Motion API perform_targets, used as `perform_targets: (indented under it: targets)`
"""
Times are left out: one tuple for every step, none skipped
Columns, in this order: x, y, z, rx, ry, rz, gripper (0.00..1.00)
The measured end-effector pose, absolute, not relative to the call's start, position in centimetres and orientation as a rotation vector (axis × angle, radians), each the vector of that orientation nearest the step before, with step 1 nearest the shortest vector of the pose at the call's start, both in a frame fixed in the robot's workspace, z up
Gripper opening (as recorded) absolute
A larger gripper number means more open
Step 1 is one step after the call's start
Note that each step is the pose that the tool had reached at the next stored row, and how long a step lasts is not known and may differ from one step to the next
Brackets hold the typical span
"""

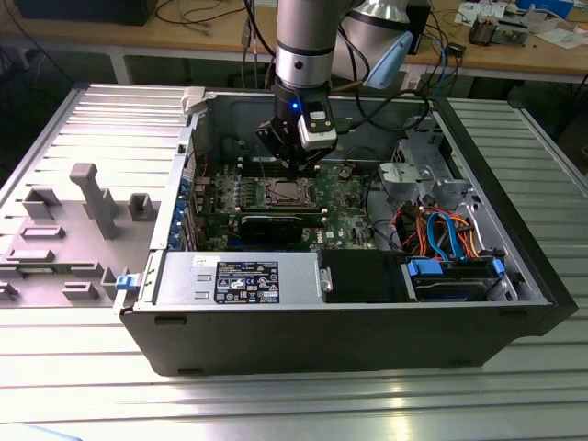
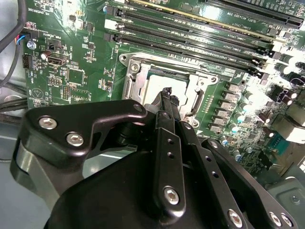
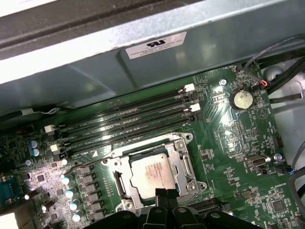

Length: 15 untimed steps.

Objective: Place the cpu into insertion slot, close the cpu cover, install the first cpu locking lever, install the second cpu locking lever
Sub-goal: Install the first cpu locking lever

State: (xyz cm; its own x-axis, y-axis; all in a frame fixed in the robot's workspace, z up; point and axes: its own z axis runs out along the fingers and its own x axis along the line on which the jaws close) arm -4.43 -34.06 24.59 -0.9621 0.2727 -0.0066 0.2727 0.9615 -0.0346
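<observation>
Nearest in the exterior view is the ribbed metal tabletop [image 1: 276,404], and on it lies an open computer case [image 1: 322,340] with its inside facing up. Just behind the case's near wall sit a grey power-supply box [image 1: 248,276] and, toward the exterior view's right, a drive bay with blue tabs [image 1: 455,276]. Beyond these a long black expansion card [image 1: 276,225] stands on the green motherboard. Just past the card is the insertion slot [image 1: 287,193]. The cpu [image 3: 152,172] is already seated in that slot, its pale metal face up. The cpu cover [image 3: 183,162] lies flat over it, so the chip shows through the cover's window. A thin wire lever [image 3: 86,161] angles out from one side of the socket; whether it is latched cannot be told. The tool [image 2: 167,95] hangs directly above the socket, close over the cover's edge. Its black fingers are drawn narrow, tips together, with nothing visible between them; whether the tips touch the cover is unclear. Behind the socket run the long black memory slots [image 3: 128,119], with a round coin battery [image 3: 241,99] near their far end. The arm [image 1: 308,37] rises straight up out of the case. Off to the exterior view's left, a grey plastic fixture [image 1: 92,202] rests on the tabletop beside the case. A wooden bench [image 1: 514,55] with cables stands farthest back.
</observation>
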Motion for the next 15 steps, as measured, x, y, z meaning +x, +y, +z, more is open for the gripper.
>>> perform_targets:
  targets:
    - [-4.42, -34.06, 24.59, 0.429, 3.110, -0.055, 0.11]
    - [-4.43, -34.06, 24.59, 0.427, 3.110, -0.055, 0.11]
    - [-4.43, -34.06, 24.59, 0.423, 3.111, -0.055, 0.11]
    - [-4.43, -34.06, 24.59, 0.419, 3.111, -0.055, 0.11]
    - [-4.43, -34.06, 24.59, 0.416, 3.111, -0.055, 0.11]
    - [-4.43, -34.06, 24.59, 0.414, 3.112, -0.055, 0.11]
    - [-4.43, -34.06, 24.59, 0.411, 3.112, -0.055, 0.11]
    - [-4.42, -34.06, 24.59, 0.408, 3.112, -0.055, 0.11]
    - [-4.42, -34.06, 24.59, 0.405, 3.113, -0.055, 0.11]
    - [-4.43, -34.06, 24.59, 0.403, 3.113, -0.055, 0.11]
    - [-4.42, -34.06, 24.59, 0.401, 3.113, -0.055, 0.11]
    - [-4.43, -34.06, 24.59, 0.398, 3.114, -0.055, 0.11]
    - [-4.42, -34.06, 24.59, 0.396, 3.114, -0.055, 0.11]
    - [-4.42, -34.06, 24.59, 0.394, 3.114, -0.055, 0.11]
    - [-4.43, -34.06, 24.59, 0.392, 3.114, -0.055, 0.11]
